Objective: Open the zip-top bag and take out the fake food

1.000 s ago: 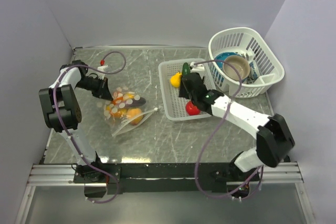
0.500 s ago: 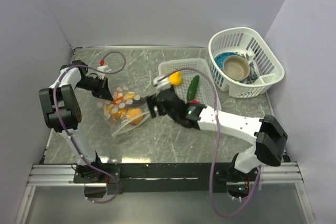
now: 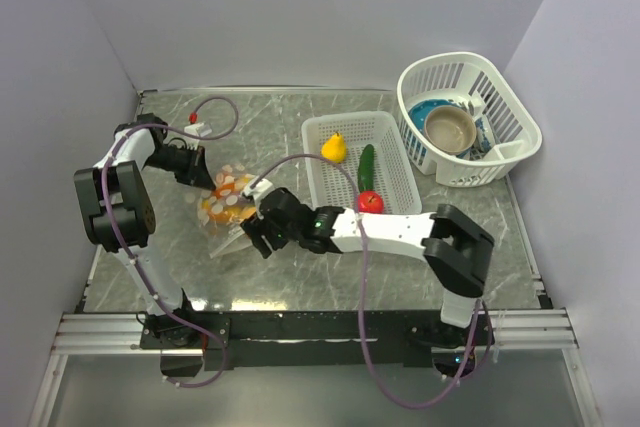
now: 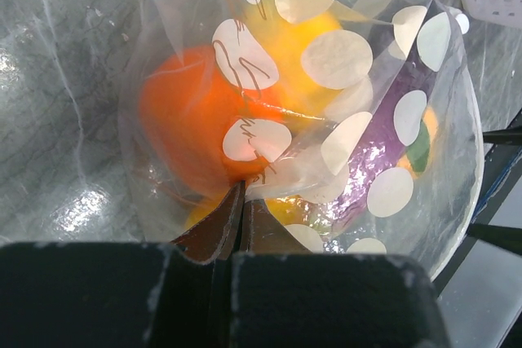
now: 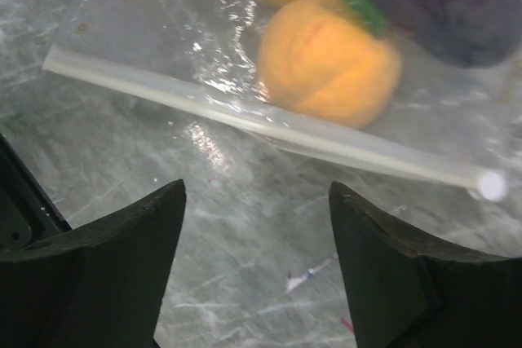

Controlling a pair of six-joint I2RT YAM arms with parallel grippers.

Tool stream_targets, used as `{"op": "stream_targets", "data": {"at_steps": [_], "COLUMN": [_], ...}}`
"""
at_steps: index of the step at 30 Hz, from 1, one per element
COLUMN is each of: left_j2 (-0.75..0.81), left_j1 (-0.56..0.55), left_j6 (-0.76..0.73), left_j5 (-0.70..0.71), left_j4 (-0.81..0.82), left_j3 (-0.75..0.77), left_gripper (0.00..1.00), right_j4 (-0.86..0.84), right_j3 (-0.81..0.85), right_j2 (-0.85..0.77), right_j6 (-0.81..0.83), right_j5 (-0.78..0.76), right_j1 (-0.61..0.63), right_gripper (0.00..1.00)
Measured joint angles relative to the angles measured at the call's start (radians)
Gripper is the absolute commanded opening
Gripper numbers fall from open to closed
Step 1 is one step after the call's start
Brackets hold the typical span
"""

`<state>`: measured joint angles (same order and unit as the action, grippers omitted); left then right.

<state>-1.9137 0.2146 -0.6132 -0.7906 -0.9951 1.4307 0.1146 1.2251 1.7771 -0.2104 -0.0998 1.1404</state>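
Right gripper (image 3: 256, 231) has swung from the tray (image 3: 330, 197) to the zip-top bag (image 3: 226, 209), jaws spread, hovering just short of the white zip strip (image 5: 245, 118), whose length runs jaw to jaw. Left gripper (image 4: 236, 222), closed, seemingly pinches the bag's opposite end; fake food (image 5: 328, 59) sits inside

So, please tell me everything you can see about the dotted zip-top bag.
The zip-top bag is clear, floppy plastic printed with white dots, lying on the table, with a pale zip strip along its near edge. Orange pieces and a purple one are inside. The left pincer pinches its far end; the right pincer hovers open over the strip, not touching.
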Motion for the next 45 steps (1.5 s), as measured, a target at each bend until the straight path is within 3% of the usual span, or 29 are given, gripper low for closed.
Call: {"op": "stream_targets", "data": {"at_steps": [4, 7, 20, 29, 30, 34, 35, 37, 45], "left_j2": [0.003, 0.005, 0.005, 0.005, 0.005, 0.005, 0.005, 0.005, 0.015], "left_j1": [0.0, 0.0, 0.0, 0.0, 0.0, 0.0, 0.0, 0.0, 0.001], "left_j6": [0.0, 0.0, -0.027, -0.049, -0.05, -0.052, -0.052, -0.051, 0.005], "left_j5": [0.006, 0.011, 0.01, 0.012, 0.012, 0.011, 0.012, 0.014, 0.034], "left_j4": [0.0, 0.001, -0.016, -0.032, -0.035, -0.038, -0.038, -0.037, 0.013], "left_j3": [0.0, 0.0, 0.0, 0.0, 0.0, 0.0, 0.0, 0.0, -0.004], "left_gripper": [0.01, 0.01, 0.01, 0.01, 0.01, 0.01, 0.01, 0.01, 0.01], "right_j4": [0.01, 0.015, 0.006, 0.021, 0.019, -0.026, -0.036, -0.049, -0.053], "right_j3": [0.066, 0.114, 0.263, 0.343, 0.336, 0.267, 0.241, 0.178, -0.043], "right_j2": [0.077, 0.113, 0.262, 0.4, 0.402, 0.38, 0.361, 0.311, -0.053], "right_j6": [0.003, 0.002, -0.006, -0.018, -0.021, -0.027, -0.03, -0.032, -0.015], "right_j5": [0.04, 0.039, -0.245, -0.269, -0.263, -0.241, -0.229, -0.212, -0.022], "right_j1": [0.0, -0.003, -0.032, -0.045, -0.047, -0.049, -0.05, -0.05, -0.052], "right_gripper": [0.84, 1.0, 1.0, 1.0, 0.97, 0.28, 0.23, 0.19, 0.17]}}
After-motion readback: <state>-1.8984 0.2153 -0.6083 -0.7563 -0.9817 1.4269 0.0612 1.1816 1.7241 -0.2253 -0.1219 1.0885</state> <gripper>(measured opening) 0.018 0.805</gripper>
